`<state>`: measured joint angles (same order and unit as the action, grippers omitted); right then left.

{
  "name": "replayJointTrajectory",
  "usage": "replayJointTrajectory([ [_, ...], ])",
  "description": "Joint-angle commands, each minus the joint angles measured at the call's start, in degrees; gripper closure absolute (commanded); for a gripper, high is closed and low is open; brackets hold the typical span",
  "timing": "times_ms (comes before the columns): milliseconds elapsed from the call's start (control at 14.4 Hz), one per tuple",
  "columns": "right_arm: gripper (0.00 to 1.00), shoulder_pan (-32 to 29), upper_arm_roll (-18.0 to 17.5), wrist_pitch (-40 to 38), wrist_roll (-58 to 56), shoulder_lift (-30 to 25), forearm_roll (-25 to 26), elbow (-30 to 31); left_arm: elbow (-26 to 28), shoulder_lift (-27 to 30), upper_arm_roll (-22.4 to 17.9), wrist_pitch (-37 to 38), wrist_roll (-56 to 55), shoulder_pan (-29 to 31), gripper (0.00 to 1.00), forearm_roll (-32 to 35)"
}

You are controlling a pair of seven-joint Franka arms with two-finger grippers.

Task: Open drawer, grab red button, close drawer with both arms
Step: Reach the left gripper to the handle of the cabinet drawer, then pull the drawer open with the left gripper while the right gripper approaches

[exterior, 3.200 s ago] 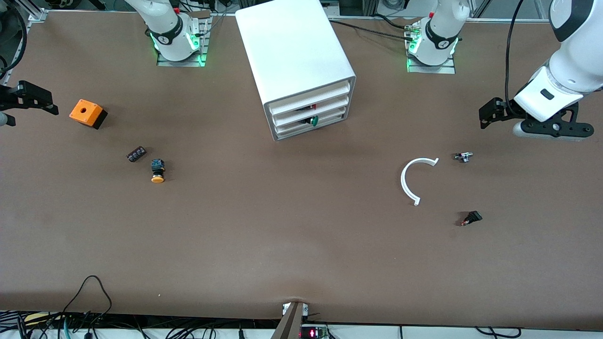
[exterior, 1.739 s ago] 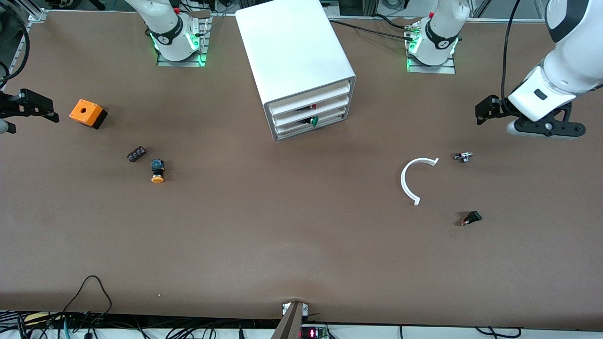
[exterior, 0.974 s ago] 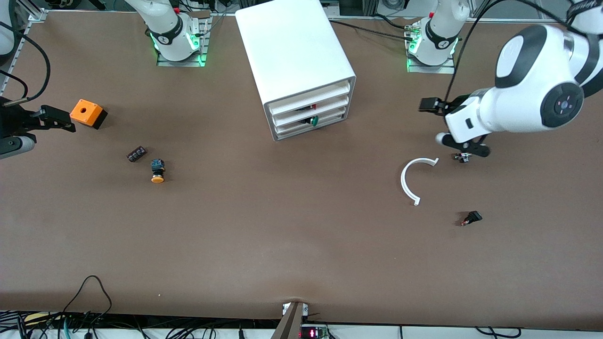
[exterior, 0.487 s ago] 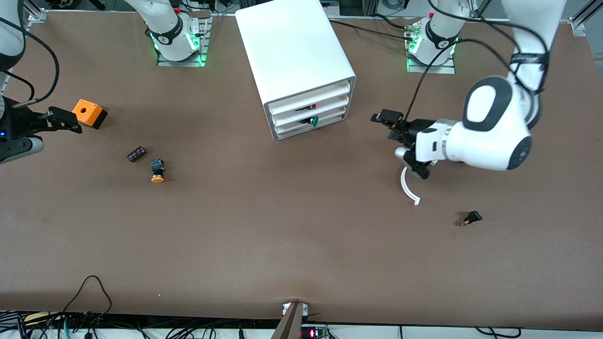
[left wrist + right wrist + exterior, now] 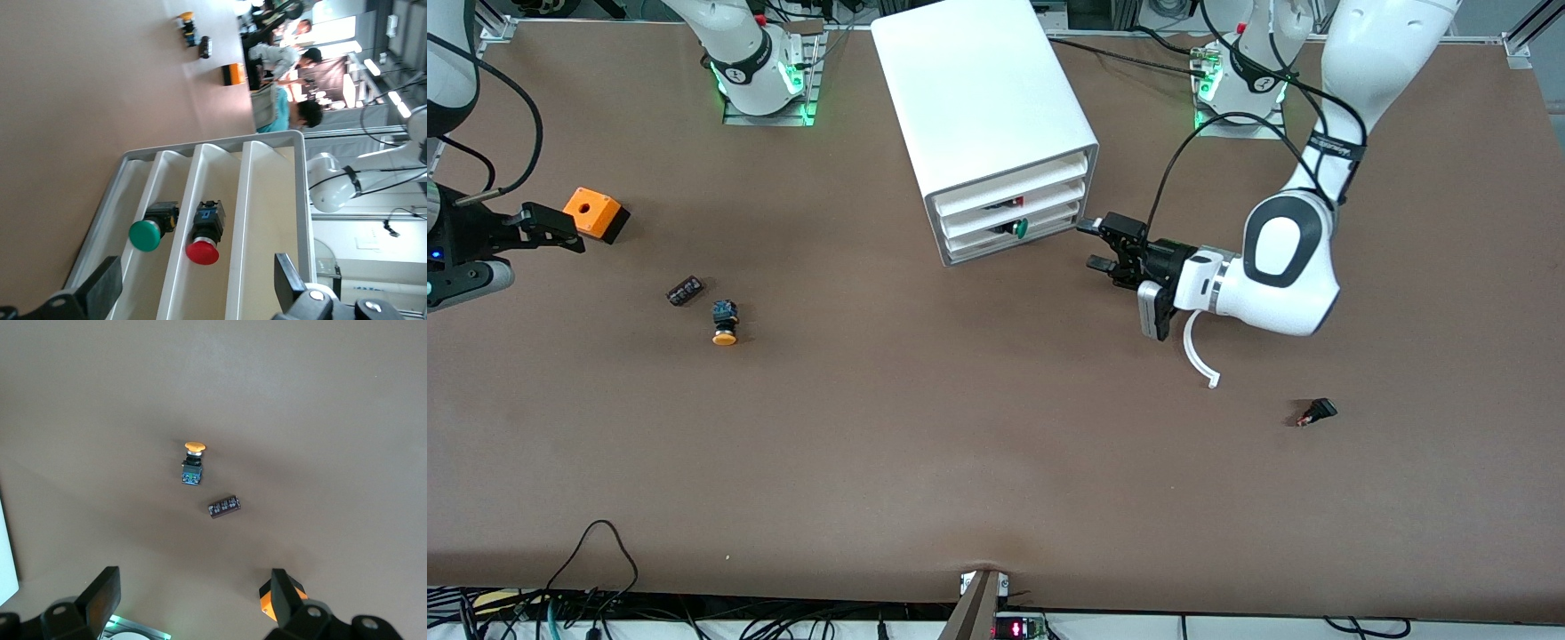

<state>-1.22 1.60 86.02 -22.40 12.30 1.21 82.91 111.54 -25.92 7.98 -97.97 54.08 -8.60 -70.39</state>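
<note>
Front view: we see the left gripper [image 5: 1096, 245] level with the face of the white cabinet [image 5: 985, 116], just beside its corner at the left arm's end of the counter [image 5: 925, 444], fingers spread and holding nothing. The drawer [image 5: 1009, 197] we want is shut, second from the top in the stack, and the button [image 5: 1016, 202] shows as a red dot through its front; the green-capped button [image 5: 1020, 228] sits in the drawer below. The drawers run wide across the cabinet face, and that face looks toward the front camera, turned a little toward the left arm. We judge the left gripper by far the nearer to the drawer front. The right gripper [image 5: 541, 226] waits at the right arm's end of the counter, close by the orange box [image 5: 593, 213], well apart from the cabinet.

Left wrist view: we look straight into the drawer fronts between the two parted, empty fingers [image 5: 100, 288]. The button [image 5: 203, 235] lies in its drawer [image 5: 223, 220] with its red cap toward the gripper and its black-and-blue body pointing back into the cabinet. The green-capped button [image 5: 153, 228] lies alongside, one drawer over.

Right wrist view: we see the right gripper [image 5: 190, 603] unclenched and empty over bare counter, with the orange-capped button [image 5: 193, 462] and a small dark part [image 5: 224, 507] below it. No drawer shows here.
</note>
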Motion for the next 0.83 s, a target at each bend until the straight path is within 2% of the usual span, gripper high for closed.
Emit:
replayJointTrajectory([
  [0, 0.00, -0.09, 0.16, -0.50, -0.80, -0.26, 0.20, -0.12, 6.66, -0.52, -0.07, -2.31, 11.26, -2.55, 0.00, -9.65],
  [209, 0.00, -0.53, 0.51, -0.51, -1.24, -0.26, 0.11, -0.12, 6.94, -5.71, -0.07, -2.23, 18.77, -3.18, 0.00, -13.54],
  [487, 0.00, -0.97, 0.51, -0.07, -2.91, 0.53, 0.20, -0.12, 10.27, -6.16, 2.92, -1.88, 19.13, -2.83, 0.02, -16.97],
  [626, 0.00, -0.71, 0.25, 0.63, -2.65, 2.46, 0.19, -0.21, 11.50, -5.99, 3.89, -1.79, 18.78, -2.56, 0.06, -17.41],
  [696, 0.00, -0.36, 0.16, 3.51, -2.73, 3.51, 0.37, -0.12, 11.94, -5.81, 3.89, -1.70, 18.69, -2.48, 0.08, -17.42],
  [765, 0.00, -0.19, 0.07, 5.54, -2.82, 3.87, 0.11, -0.12, 12.30, -5.72, 3.89, -1.44, 18.69, -2.39, 0.14, -17.42],
])
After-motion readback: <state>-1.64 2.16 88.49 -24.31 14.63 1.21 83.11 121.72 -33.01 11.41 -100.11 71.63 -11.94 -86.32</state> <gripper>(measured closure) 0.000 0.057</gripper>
